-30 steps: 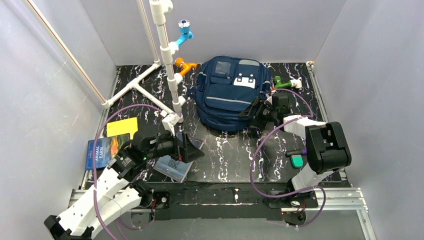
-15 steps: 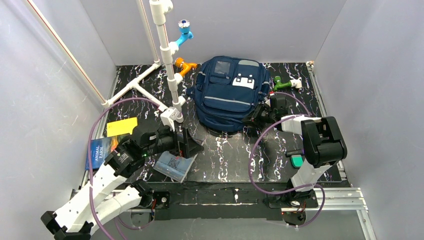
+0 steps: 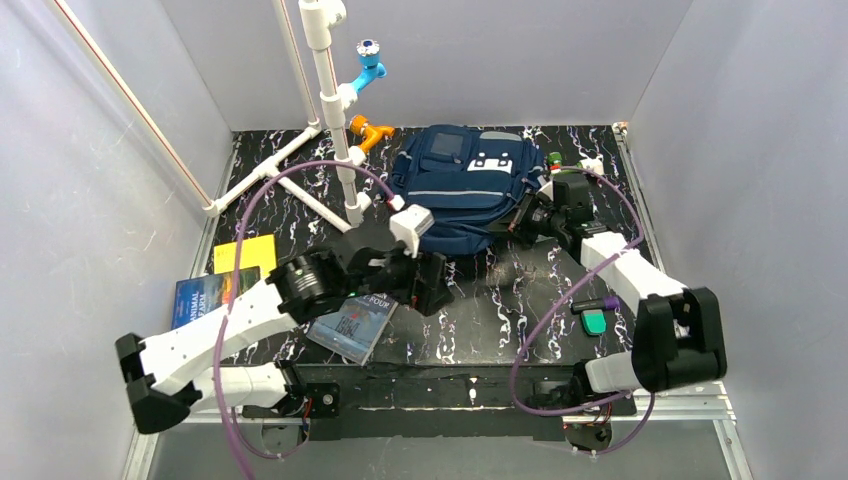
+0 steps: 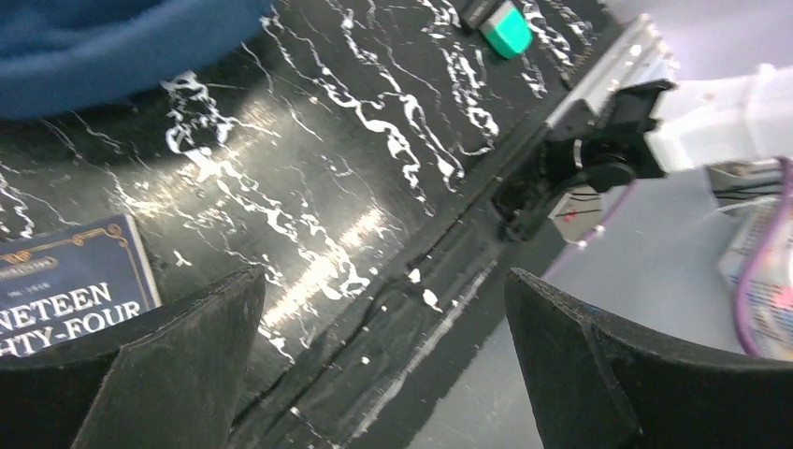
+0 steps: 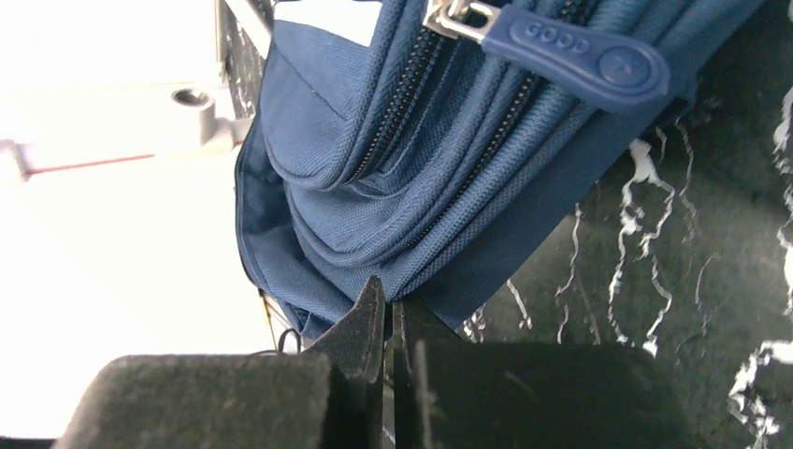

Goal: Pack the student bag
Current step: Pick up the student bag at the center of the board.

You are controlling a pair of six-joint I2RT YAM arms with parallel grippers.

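**Student bag (image 3: 462,185) lies at the far centre of the table (image 3: 480,300), with a gripper on each near side.**
The right gripper (image 3: 522,222) sits at the bag's right edge. The right wrist view alone shows its jaws pressed together against the zip seams. The left gripper (image 3: 425,288), jaws spread wide, hovers just in front of the bag, over a dark book (image 3: 355,325). A white pipe frame (image 3: 330,110) stands left of the bag.

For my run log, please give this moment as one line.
task: pack student bag | left gripper: open, above table near book | right gripper: shut at bag's edge, hold unclear
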